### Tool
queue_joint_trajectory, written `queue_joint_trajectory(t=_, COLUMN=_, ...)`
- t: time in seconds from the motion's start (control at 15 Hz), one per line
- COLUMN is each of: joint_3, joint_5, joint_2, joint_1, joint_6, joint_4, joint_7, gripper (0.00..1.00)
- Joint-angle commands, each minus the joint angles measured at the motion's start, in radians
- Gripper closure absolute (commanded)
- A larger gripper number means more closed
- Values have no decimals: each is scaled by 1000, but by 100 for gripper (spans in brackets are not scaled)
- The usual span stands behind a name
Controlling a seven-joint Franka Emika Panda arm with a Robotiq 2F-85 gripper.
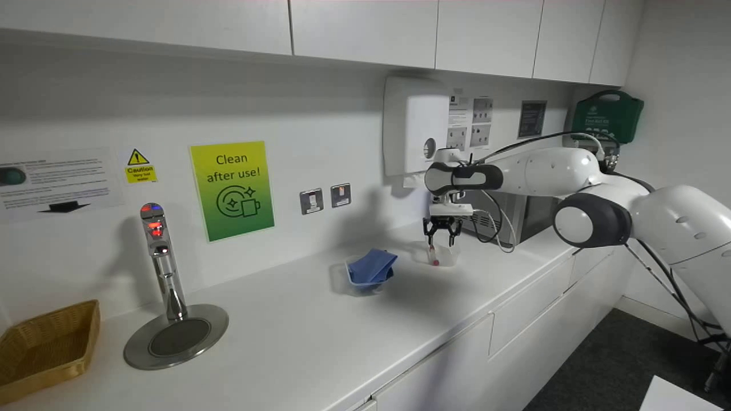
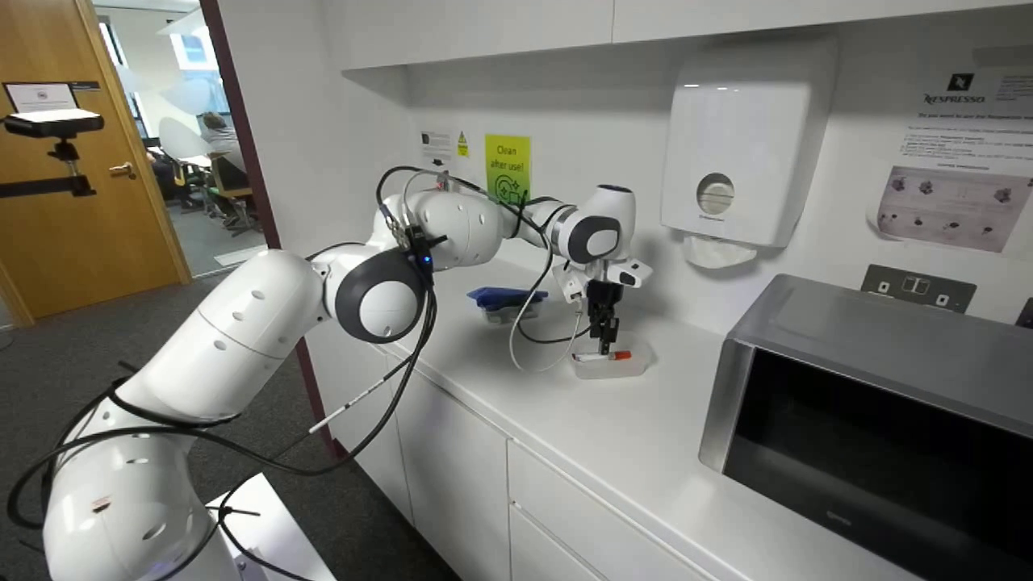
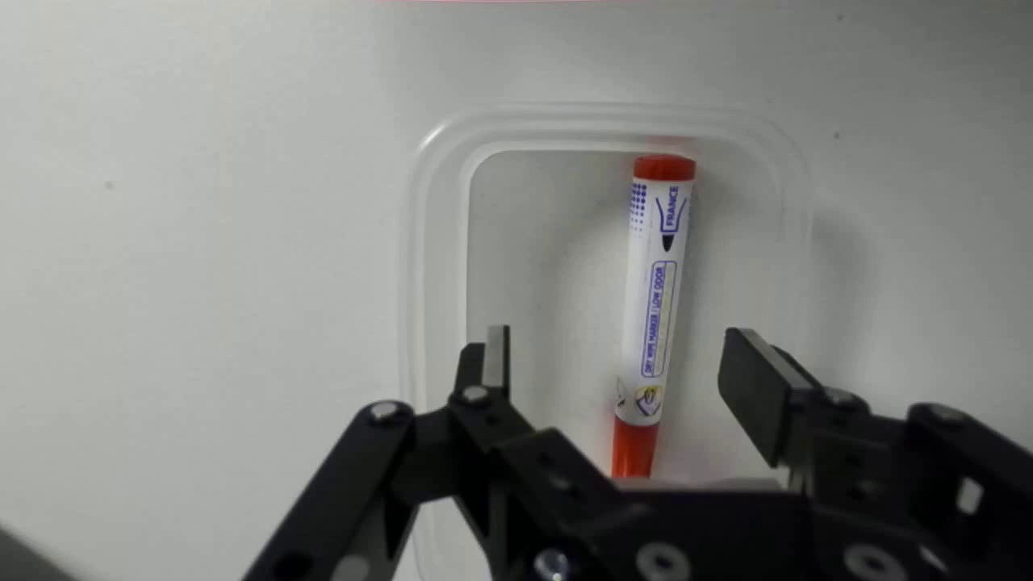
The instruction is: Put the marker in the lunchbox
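while your tool (image 3: 620, 363) stands with fingers parted, the marker (image 3: 655, 282) showing between them in the wrist view lies within the clear tub (image 3: 444, 266), which is the lunchbox on the desk (image 1: 274, 342).

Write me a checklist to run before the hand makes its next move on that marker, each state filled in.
1. Hand open: ok, its fingers stand apart.
2. Marker lined up between the fingers: ok in the wrist view.
3. Fingertips low enough to grip: cannot tell, no view settles their height over the marker.
4. Clear container resting on the counter: ok, with the marker lying inside it.
5. Marker free of the container's wall: cannot tell, its upper end in the wrist view lies close to it.
6. Lunchbox open to take the marker: ok, nothing covers the clear container's opening.
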Motion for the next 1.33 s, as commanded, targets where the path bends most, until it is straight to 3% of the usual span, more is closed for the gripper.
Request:
queue_joint_trajectory(t=0.0, joint_3=4, joint_5=-7, joint_2=-84, joint_1=20, joint_6=-34, joint_4=-32, joint_7=-11, gripper=0)
queue_joint_trajectory(t=0.6, joint_3=12, joint_5=-45, joint_2=-402, joint_1=152, joint_6=64, joint_4=-361, joint_7=-78, gripper=0)
queue_joint_trajectory(t=0.8, joint_3=11, joint_5=-45, joint_2=-492, joint_1=184, joint_6=149, joint_4=-479, joint_7=-109, gripper=0)
queue_joint_trajectory(t=1.07, joint_3=38, joint_5=-44, joint_2=-611, joint_1=188, joint_6=280, joint_4=-642, joint_7=-127, gripper=0)
queue_joint_trajectory(t=1.27, joint_3=65, joint_5=-23, joint_2=-703, joint_1=180, joint_6=312, joint_4=-771, joint_7=-164, gripper=0)
